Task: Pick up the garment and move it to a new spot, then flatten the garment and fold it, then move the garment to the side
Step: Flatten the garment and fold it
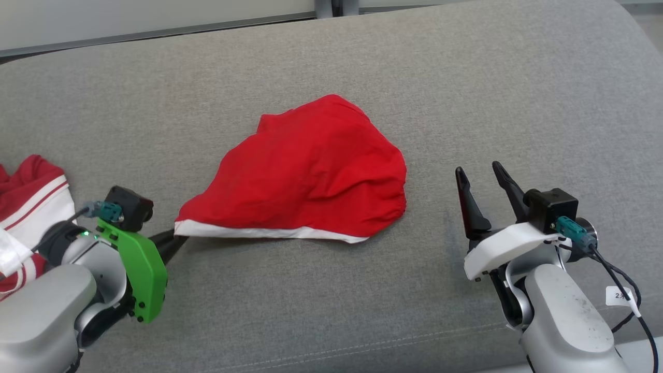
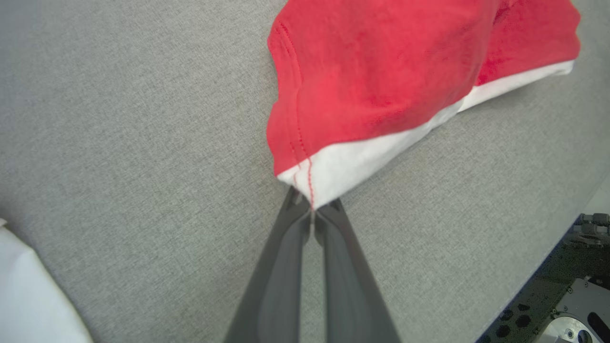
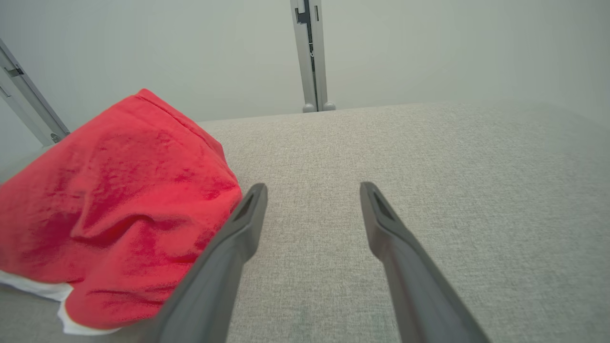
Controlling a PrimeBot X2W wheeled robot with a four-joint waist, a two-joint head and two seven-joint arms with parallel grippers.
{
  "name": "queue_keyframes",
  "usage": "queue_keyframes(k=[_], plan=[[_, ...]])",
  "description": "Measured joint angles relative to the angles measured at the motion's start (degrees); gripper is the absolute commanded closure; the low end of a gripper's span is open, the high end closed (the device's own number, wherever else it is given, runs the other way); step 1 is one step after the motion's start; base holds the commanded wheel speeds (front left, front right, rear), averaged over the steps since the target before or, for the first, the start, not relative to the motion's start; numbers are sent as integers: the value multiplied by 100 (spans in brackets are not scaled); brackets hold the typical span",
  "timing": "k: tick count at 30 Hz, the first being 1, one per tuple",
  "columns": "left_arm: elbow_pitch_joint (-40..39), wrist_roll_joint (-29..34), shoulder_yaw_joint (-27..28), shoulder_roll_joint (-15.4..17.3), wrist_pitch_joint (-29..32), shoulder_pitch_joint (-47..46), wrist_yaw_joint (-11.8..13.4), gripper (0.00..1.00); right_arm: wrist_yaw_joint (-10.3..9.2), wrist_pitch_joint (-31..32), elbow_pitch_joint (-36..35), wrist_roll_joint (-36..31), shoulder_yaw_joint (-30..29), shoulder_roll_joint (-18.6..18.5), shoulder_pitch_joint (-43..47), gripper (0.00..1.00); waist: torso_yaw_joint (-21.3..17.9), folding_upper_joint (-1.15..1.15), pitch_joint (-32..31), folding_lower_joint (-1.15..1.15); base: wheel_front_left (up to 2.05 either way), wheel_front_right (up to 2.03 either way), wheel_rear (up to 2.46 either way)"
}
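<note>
A red garment (image 1: 311,171) with a white hem lies crumpled in the middle of the grey cushion (image 1: 362,67). My left gripper (image 1: 178,237) is shut on the hem's near-left corner. In the left wrist view that white corner (image 2: 329,174) is pinched between the two fingertips of the left gripper (image 2: 313,209). Off to the garment's right my right gripper (image 1: 479,173) stands open, apart from the cloth, with nothing between its fingers. Seen from the right wrist, the garment (image 3: 109,209) bulges just left of the open right gripper (image 3: 312,190).
Another red and white garment (image 1: 26,207) lies bunched at the cushion's far left, beside my left arm. The cushion's front seam (image 1: 362,344) runs below both grippers. A pale wall with a grey post (image 3: 310,52) stands behind the cushion.
</note>
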Motion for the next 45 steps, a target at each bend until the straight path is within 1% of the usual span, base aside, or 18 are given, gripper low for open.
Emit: queue_keyframes(k=[5, 9, 14, 16, 17, 18, 20, 23, 27, 33, 37, 39, 45], plan=[[82, 178, -1, -94, 56, 389, 0, 100, 0, 1, 16, -13, 21, 2, 1, 0, 226, 0, -81, 0, 0, 0, 0], [199, 183, -3, -256, -45, 687, 0, 100, 0, 1, 59, -15, 52, 2, 3, 0, 282, 0, -147, 0, 0, 0, 0], [535, 248, -4, -505, -400, 856, 4, 100, 0, 1, 100, 12, 43, -44, 27, 0, 309, 0, -217, 0, 0, 0, 0], [689, 325, 5, -561, -584, 876, 98, 39, 0, 1, 99, 12, 38, -44, 30, 0, 322, 0, -234, 0, 0, 0, 0], [738, 385, 22, -597, -714, 883, 165, 0, 0, 1, 98, 12, 35, -42, 32, 0, 329, 0, -240, 0, 0, 0, 0], [832, 421, 92, -675, -971, 912, 292, 0, 0, 0, 92, 13, 26, -42, 53, 0, 340, 0, -253, 0, 0, 0, 0], [906, 501, 158, -711, -1261, 946, 470, 0, 0, 0, 86, 13, 14, -40, 88, 0, 351, 0, -265, 0, 0, 0, 0], [984, 533, 321, -756, -1555, 1035, 799, 0, 0, 1, 76, 13, -15, -37, 142, 0, 362, 0, -284, 0, 0, 0, 0], [861, 501, 508, -935, -1740, 1232, 977, 0, 0, 1, 73, 13, -65, -46, 183, 0, 395, 0, -327, 0, 0, 0, 0], [686, 595, 882, -1005, -1809, 1417, 1189, 0, 0, 1, 81, 11, -83, -51, 229, 0, 462, 0, -372, 0, 0, 0, 0], [300, 972, 1595, -1035, -1827, 1622, 1401, 0, 0, 1, 78, 2, -110, -59, 233, 0, 518, 0, -390, 0, 0, 0, 0], [121, 1113, 1969, -1071, -1826, 1840, 1462, 0, 0, 0, 69, 0, -125, -68, 249, 0, 547, 0, -398, 0, 0, 0, 0], [-377, 1905, 3190, -1226, -1827, 2459, 1704, 0, 0, 1, 122, 1, -80, -91, 268, 0, 672, 0, -413, 0, 0, 0, 0]])
